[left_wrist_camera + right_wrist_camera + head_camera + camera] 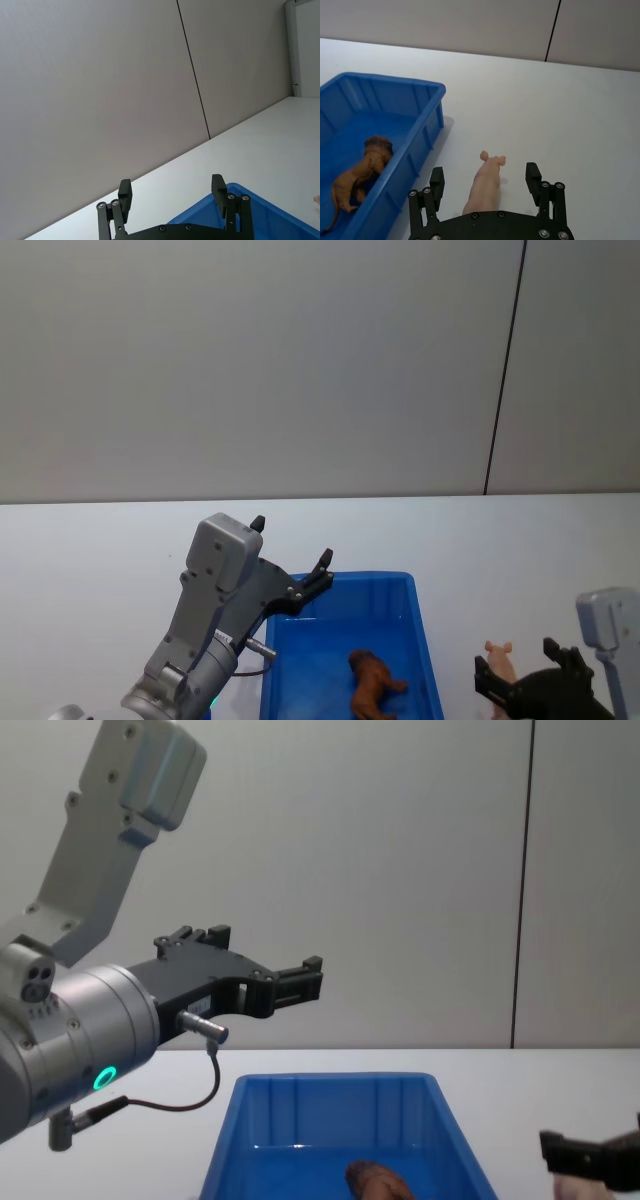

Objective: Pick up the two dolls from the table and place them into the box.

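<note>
The bright blue rectangular plastic box (372,598) stands on the plain white tabletop (560,115), and the dark reddish-brown animal-shaped doll (372,683) rests on the box floor. The pale pink pig doll (485,187) rests on the tabletop near the box's right wall. The right gripper (485,173) is positioned low over it with its fingers spread wide, one on each side of the pig's body and neither visibly touching it. The left gripper (292,542) is raised above the box's far left corner, fingers apart, holding nothing.
</note>
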